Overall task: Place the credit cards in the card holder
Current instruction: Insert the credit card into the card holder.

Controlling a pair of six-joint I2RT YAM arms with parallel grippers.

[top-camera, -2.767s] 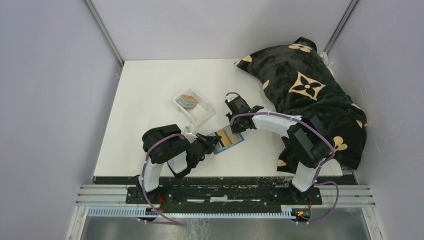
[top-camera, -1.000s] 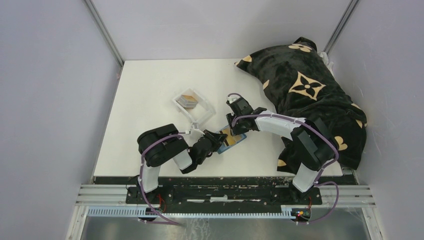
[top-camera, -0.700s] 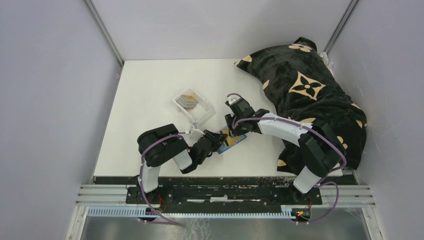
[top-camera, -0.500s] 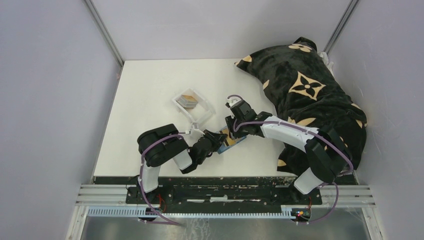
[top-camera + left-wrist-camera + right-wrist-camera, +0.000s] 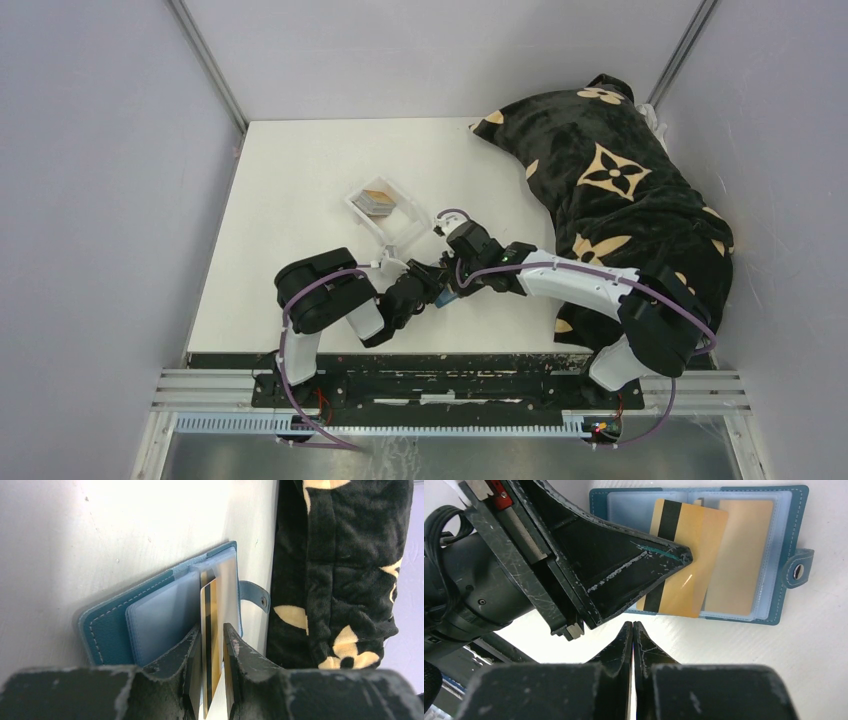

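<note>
We see the card holder [image 5: 793, 537] lying open like a book on the white counter [image 5: 300, 200], close to the front edge and between the two arms. It is blue-green, with clear pockets inside and a little snap tab [image 5: 799, 570] sticking out on one side. The left fingers [image 5: 231, 642] are partly closed and have loosened around one gold card [image 5: 702, 540] with a black stripe. The card is loose between them. Its far end lies over the clear pockets on one half of the card holder, a bit tilted. We cannot tell if the end is inside a pocket or just on top. Another gold card [image 5: 740, 555] sits inside a clear pocket on the other half, next to the snap tab. The right fingers [image 5: 628, 633] are shut tight with nothing between them. They hang over the bare counter just beside the long edge of the card holder, very near the left fingers. From above, the two arms meet over the card holder and hide most of it. Farther back on the counter is a clear tray [image 5: 402, 228] with more cards [image 5: 377, 200] stacked in it. A black fuzzy blanket [image 5: 610, 170] with tan flower shapes is piled up on the right side.
</note>
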